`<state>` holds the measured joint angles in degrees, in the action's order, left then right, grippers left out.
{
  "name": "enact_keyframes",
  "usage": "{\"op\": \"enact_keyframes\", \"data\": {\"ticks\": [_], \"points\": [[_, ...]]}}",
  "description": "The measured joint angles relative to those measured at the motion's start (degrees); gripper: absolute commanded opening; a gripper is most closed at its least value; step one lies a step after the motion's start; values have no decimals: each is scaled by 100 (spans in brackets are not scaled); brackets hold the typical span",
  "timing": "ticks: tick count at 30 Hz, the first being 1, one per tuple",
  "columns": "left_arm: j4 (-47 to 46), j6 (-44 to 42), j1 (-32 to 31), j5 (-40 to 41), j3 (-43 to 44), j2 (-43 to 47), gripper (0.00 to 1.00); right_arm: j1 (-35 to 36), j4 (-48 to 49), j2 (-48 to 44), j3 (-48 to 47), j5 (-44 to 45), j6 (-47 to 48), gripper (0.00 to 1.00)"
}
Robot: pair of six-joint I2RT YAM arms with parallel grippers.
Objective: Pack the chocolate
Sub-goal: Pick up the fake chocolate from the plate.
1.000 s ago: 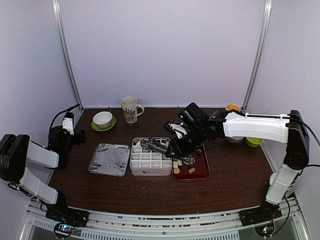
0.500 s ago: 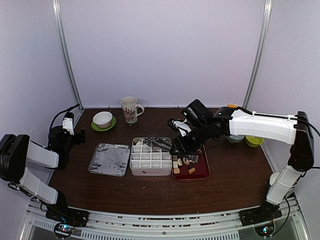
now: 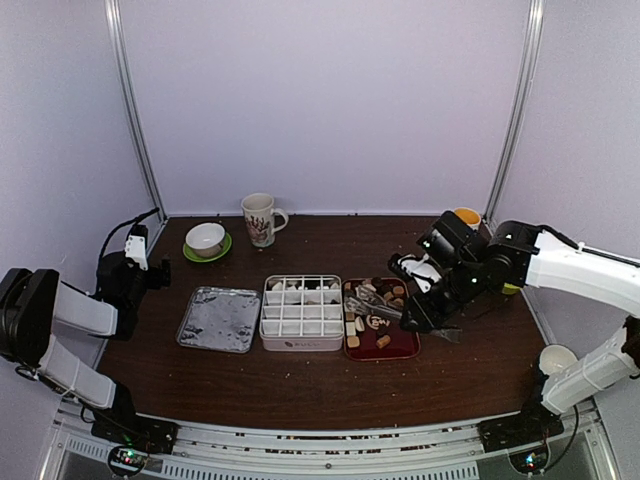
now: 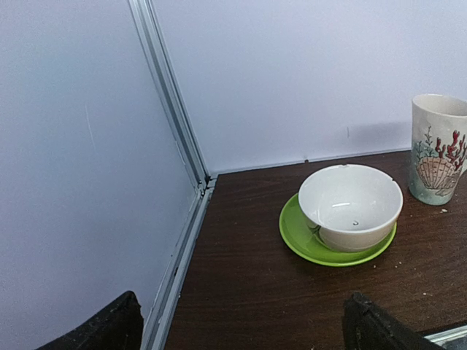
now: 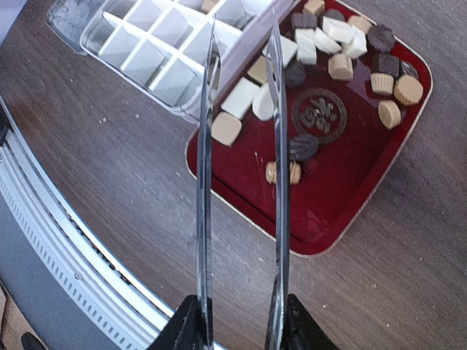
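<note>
On the table (image 3: 300,390), the white divided box (image 3: 301,312) sat just beside the dark-red tray (image 5: 343,233), while the left gripper (image 4: 241,332) hung wide open and empty far off to the left. The right gripper (image 5: 241,332) was clamped on the metal tongs (image 5: 277,146), their blades apart with nothing between them over the box-tray seam, so a fresh pick seemed in hand. Most chocolate (image 5: 343,65) lay loose in the tray, crowded at its far end; the next move likely needed the tips lowered round one piece, clear of rim and box wall

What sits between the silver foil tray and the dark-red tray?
The white divided box, as the top view shows: the silver foil tray lies to its left, the dark-red tray right beside it on the other side.
</note>
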<state>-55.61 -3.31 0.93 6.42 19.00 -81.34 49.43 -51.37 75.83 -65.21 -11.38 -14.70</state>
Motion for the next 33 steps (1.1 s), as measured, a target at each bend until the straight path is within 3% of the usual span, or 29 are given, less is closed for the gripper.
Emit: {"op": "enact_keyframes", "data": {"ticks": [13,33], "points": [[0,2,0,2,0,0,98,0,-1088,-479,651,199,-136,42],[0,2,0,0,0,0,98,0,-868,-227,892,70,-317,38]]}}
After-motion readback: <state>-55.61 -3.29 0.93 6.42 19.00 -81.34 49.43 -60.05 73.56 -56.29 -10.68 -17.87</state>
